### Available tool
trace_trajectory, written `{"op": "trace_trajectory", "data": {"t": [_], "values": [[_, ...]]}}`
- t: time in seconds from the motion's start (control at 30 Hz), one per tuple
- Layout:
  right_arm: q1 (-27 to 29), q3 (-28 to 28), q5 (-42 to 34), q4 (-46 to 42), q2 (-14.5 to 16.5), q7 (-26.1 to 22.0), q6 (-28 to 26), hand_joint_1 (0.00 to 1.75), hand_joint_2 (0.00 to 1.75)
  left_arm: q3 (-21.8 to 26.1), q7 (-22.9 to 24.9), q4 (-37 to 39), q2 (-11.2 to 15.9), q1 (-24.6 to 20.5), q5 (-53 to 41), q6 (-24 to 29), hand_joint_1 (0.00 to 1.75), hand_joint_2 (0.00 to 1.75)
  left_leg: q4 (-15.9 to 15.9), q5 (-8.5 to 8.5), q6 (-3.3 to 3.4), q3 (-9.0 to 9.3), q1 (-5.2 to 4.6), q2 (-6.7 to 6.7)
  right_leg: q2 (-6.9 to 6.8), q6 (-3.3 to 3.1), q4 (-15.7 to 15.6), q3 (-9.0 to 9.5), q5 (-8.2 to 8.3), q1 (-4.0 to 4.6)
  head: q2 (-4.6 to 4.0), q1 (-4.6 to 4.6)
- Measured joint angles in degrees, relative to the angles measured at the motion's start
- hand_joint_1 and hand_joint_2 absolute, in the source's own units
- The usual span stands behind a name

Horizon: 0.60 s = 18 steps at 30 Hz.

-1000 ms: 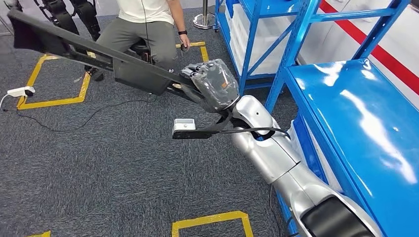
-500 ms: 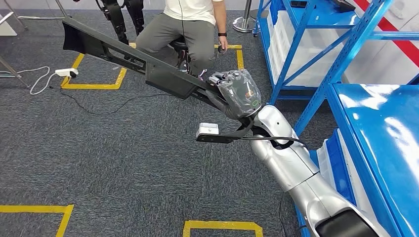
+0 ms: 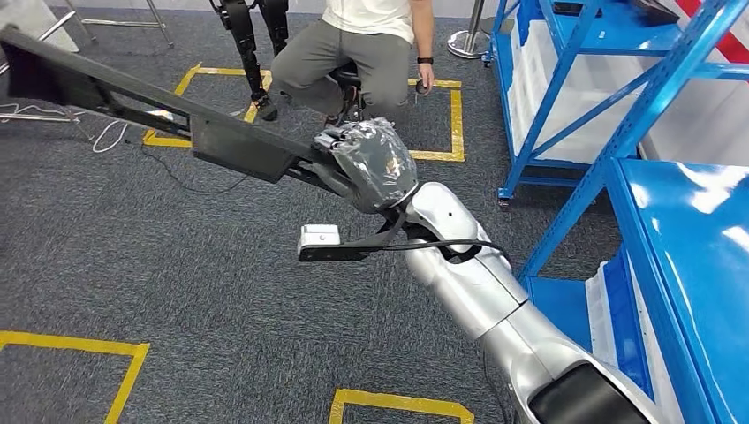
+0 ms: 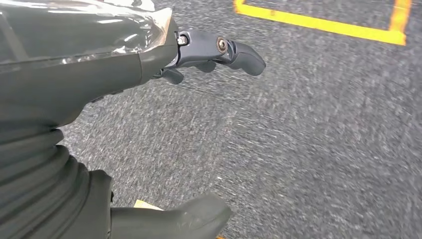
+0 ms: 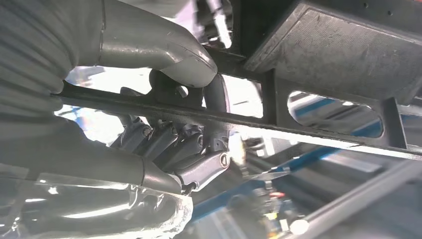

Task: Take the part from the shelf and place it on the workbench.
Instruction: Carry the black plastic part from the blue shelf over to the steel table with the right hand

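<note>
Fingers point(image 5: 169, 144) of the right hand point(image 3: 371, 163) wrapped round a thin bar of the long black part point(image 3: 168, 119), thumb clamped over the top. Clear in the right wrist view: bar running between thumb and fingers, held firm. Plastic wrap over the back of the hand.

Left hand point(image 4: 99, 59) hanging over the grey carpet point(image 4: 308, 139), fingers point(image 4: 224, 50) loosely spread, nothing between them and the thumb.

Outward from the grip: part stretching far out to the robot's left from the right hand, level above the carpet, a boxy block point(image 3: 243, 150) near the held end and a wider end far out. Gripped near one end only, so a long overhang.

Beyond that: yellow tape squares point(image 3: 402, 402) on the carpet, a seated person point(image 3: 366, 44) just past the part, blue shelving point(image 3: 618, 97) to the right, a glossy blue counter point(image 3: 698, 265) at the right edge.

Step in hand, by judgement: carrying, with the part off the shelf and not yet set down. Next move likely calls for turning left, away from the counter, swinging the long end wide of the person and the shelf posts, then lowering the part flat before letting go. Main risk: the far end sagging or striking something during the turn.
</note>
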Motion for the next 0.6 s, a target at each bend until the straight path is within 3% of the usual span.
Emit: {"op": "trace_trajectory", "data": {"t": [0.1, 0.13, 0.17, 0.23, 0.3, 0.33, 0.37, 0.4, 0.47, 0.53, 0.6], "values": [[-1.0, 0.2, 0.2, 0.3, -0.1, 0.3, 0.0, 1.75, 1.75, 0.0, -0.1, 0.0, -0.3, -0.2, -1.4, 0.1, 0.00, 1.75, -8.4, 2.47, 1.20, 4.59, -0.61, 1.16, -2.31, 0.89, 0.0, 0.24, -0.73, 0.69, 0.00, 0.18], [-1.2, 0.1, 0.3, 0.3, -0.6, 0.4, -0.1, 1.75, 1.75, 0.0, -0.3, 0.0, -0.5, -0.2, -2.1, 0.1, 0.00, 1.75, -11.1, 3.30, 1.79, 6.07, -0.74, 1.15, -2.14, 1.35, 0.5, 0.19, -1.28, 0.82, 0.00, 0.28], [-0.9, -0.2, 0.3, 0.1, -1.4, 0.3, -0.3, 1.75, 1.75, 0.0, -0.4, 0.0, -0.8, -0.2, -2.7, 0.1, 0.00, 1.75, -11.3, 3.51, 2.23, 6.17, -0.67, 0.21, -1.00, 1.57, 2.0, -0.37, -2.13, 0.64, 0.00, 0.35], [0.1, -1.0, 0.0, -0.2, -3.4, -0.3, -0.8, 1.75, 1.75, -0.2, -0.6, 0.0, -1.1, -0.4, -3.3, 0.2, 0.00, 1.75, -11.6, 3.73, 2.66, 6.31, -0.53, -1.10, 2.19, 1.50, 8.5, -3.37, -4.85, 0.20, 0.00, 0.51], [1.6, -1.6, -0.1, -0.3, -5.4, -0.9, -1.3, 1.75, 1.75, -0.4, -0.6, 0.0, -1.2, -0.6, -3.8, 0.1, 0.00, 1.75, -11.5, 3.76, 2.79, 6.30, -0.52, -2.73, 3.07, 1.53, 15.6, -7.11, -7.03, -0.01, 0.00, 0.64], [2.4, -1.8, -0.2, -0.3, -6.1, -1.0, -1.4, 1.75, 1.75, -0.4, -0.6, 0.0, -1.2, -0.5, -4.0, 0.1, 0.00, 1.75, -11.5, 3.76, 2.79, 6.30, -0.52, -3.52, 3.21, 1.80, 16.7, -7.96, -6.98, -0.05, 0.00, 0.68], [3.0, -2.0, -0.1, -0.5, -6.7, -1.1, -1.4, 1.75, 1.75, -0.5, -0.6, 0.0, -1.3, -0.5, -4.2, 0.0, 0.00, 1.75, -11.5, 3.76, 2.78, 6.30, -0.52, -4.27, 3.39, 2.20, 15.4, -7.66, -5.99, -0.08, 0.00, 0.69], [3.4, -2.2, -0.1, -0.6, -7.1, -1.1, -1.5, 1.75, 1.75, -0.7, -0.5, 0.0, -1.3, -0.5, -4.4, -0.2, 0.00, 1.75, -11.4, 3.77, 2.77, 6.31, -0.52, -4.95, 3.84, 2.64, 12.0, -6.36, -4.33, -0.14, 0.00, 0.69], [3.7, -2.4, 0.0, -1.2, -7.8, -1.1, -1.6, 1.75, 1.75, -1.0, -0.4, 0.0, -1.2, -0.7, -4.8, -0.6, 0.00, 1.75, -11.3, 3.76, 2.60, 6.16, -0.62, -6.21, 6.38, 3.11, 3.9, -2.83, -0.88, -0.43, 0.00, 0.67], [3.8, -2.5, 0.1, -1.7, -8.4, -1.1, -1.8, 1.75, 1.75, -1.3, -0.3, 0.0, -1.2, -0.9, -5.1, -0.9, 0.00, 1.75, -11.2, 3.81, 2.14, 5.87, -0.70, -7.36, 7.83, 2.71, 0.4, -1.13, 0.62, -0.55, 0.00, 0.65], [3.9, -2.5, 0.2, -2.1, -8.7, -0.9, -1.8, 1.75, 1.75, -1.4, -0.2, 0.0, -1.2, -0.9, -5.3, -1.0, 0.00, 1.75, -11.2, 3.91, 1.45, 5.60, -0.56, -8.38, 6.64, 1.92, 0.2, -0.89, 0.88, -0.53, 0.00, 0.66]]}}
